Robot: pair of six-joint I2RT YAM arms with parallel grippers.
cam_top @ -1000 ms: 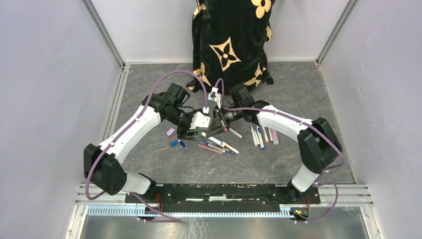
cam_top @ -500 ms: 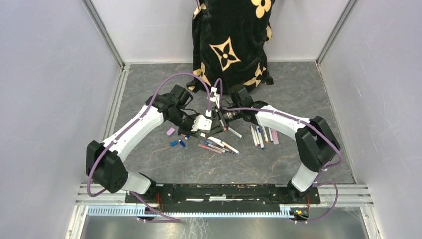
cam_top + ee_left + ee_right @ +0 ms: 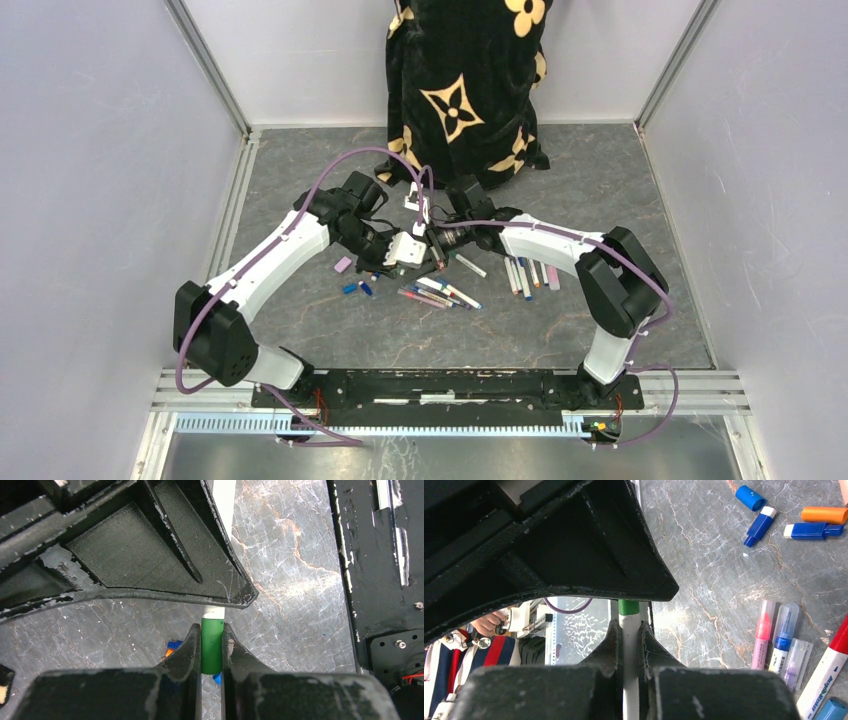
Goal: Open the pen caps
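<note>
- Well, out at 9 o'clock from where the two arms meet, a pink cap lies alone on the grey marbled tabletop. Two blue caps sit close together just off its 6 o'clock side.
- Next along, the left fingers are pinched narrow on a green cap, one finger pressing each side of it.
- The green cap sits at the end of a white pen, held above the tabletop in the middle of the scene. The cap touches the barrel, but I cannot tell how far it is seated.
- From the other side, the right fingers are clamped tight on the white barrel just behind the cap.
- Toward 5 o'clock of that meeting point, a loose bunch of pens lies slanted on the tabletop.
- Farther round at 3 o'clock, a row of pens lies side by side.
- Up at 12 o'clock stands a black cloth with cream flowers.
</note>
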